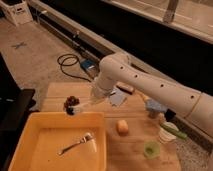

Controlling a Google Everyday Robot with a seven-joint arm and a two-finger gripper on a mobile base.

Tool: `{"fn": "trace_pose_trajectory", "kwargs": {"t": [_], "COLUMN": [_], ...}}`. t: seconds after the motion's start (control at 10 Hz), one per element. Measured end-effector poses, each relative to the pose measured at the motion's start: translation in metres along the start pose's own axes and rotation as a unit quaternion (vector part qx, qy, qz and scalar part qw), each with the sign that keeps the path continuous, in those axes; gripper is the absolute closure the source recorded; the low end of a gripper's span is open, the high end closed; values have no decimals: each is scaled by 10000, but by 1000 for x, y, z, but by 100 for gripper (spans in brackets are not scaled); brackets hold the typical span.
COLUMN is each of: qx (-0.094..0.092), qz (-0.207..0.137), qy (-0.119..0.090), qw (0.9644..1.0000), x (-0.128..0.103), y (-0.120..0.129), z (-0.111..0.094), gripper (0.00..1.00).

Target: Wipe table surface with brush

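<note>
The brush (75, 108) has a pale handle and a dark head. My gripper (91, 101) is shut on the handle and holds the brush slanting down to the left. The dark head (69, 111) hangs just above the far rim of the yellow tray (30, 130), next to a dark bunch of grapes (71, 101). The wooden table (135, 150) lies under it all. My white arm (140, 82) reaches in from the right.
A fork (76, 145) lies in the tray. On the table are an orange fruit (122, 126), a green cup (151, 148), a white cup with a green object (168, 133), a blue cloth (118, 98) and a blue object (155, 106). A cable (67, 64) lies on the floor behind.
</note>
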Motion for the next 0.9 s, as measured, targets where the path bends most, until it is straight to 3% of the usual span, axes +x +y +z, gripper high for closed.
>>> {"fn": "trace_pose_trajectory", "kwargs": {"t": [0.4, 0.6, 0.9], "qx": [69, 179, 228], "qz": [102, 109, 146], "qy": [16, 117, 194], "qw": [9999, 9997, 9994], "x": [6, 17, 42], "y": [-3, -24, -79], "z": [-1, -4, 5], "gripper": [91, 91, 91]}}
